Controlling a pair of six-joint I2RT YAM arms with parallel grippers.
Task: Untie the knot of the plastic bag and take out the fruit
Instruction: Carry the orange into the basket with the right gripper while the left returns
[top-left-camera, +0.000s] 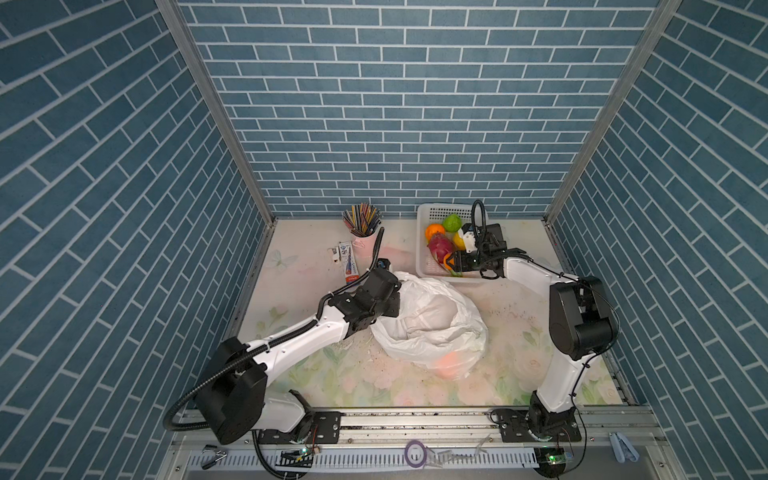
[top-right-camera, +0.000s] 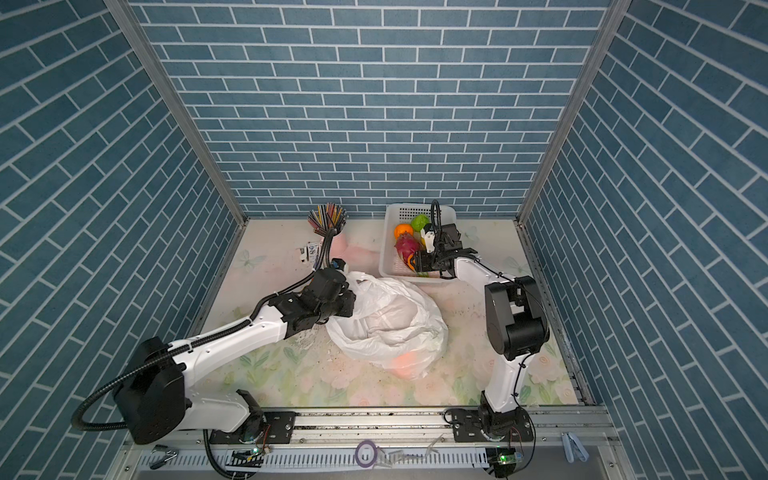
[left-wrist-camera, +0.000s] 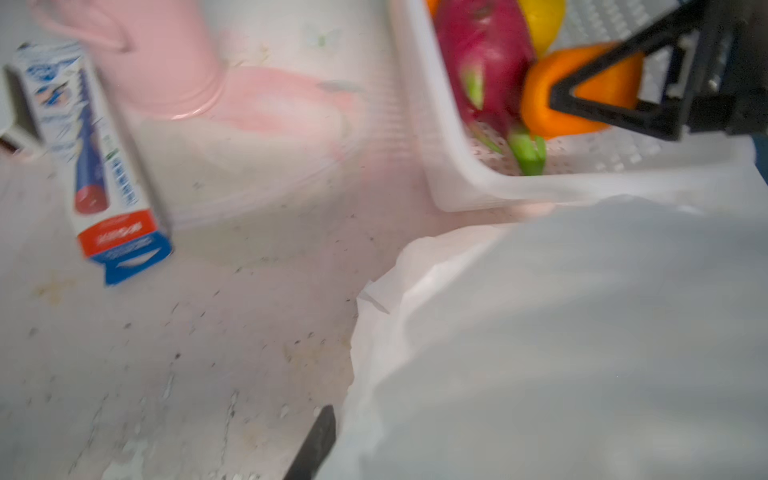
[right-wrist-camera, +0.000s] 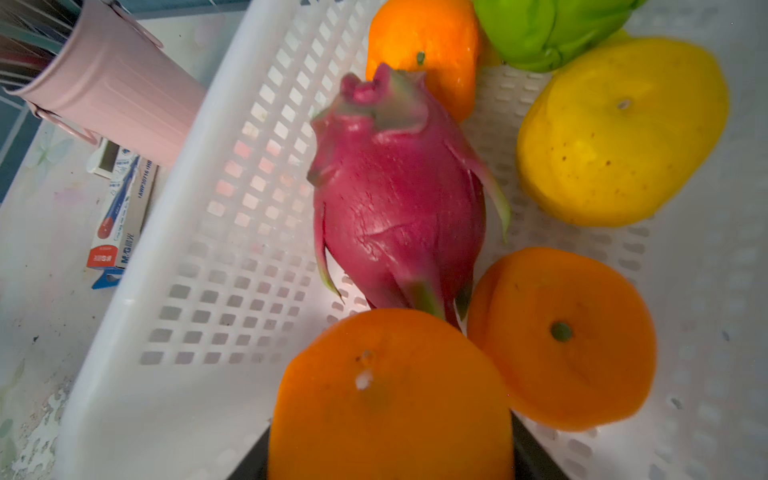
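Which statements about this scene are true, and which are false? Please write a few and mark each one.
1. The right tool grips an orange at the basket. True.
2. The bag lies inside the basket. False: it lies on the table, outside the basket.
3. The dragon fruit is in the basket. True.
4. The pink cup is empty. False: it holds coloured sticks.

Blue brick-pattern walls (top-left-camera: 407, 104) are noted on three sides. The tabletop (top-left-camera: 353, 386) is covered in a speckled floral print.
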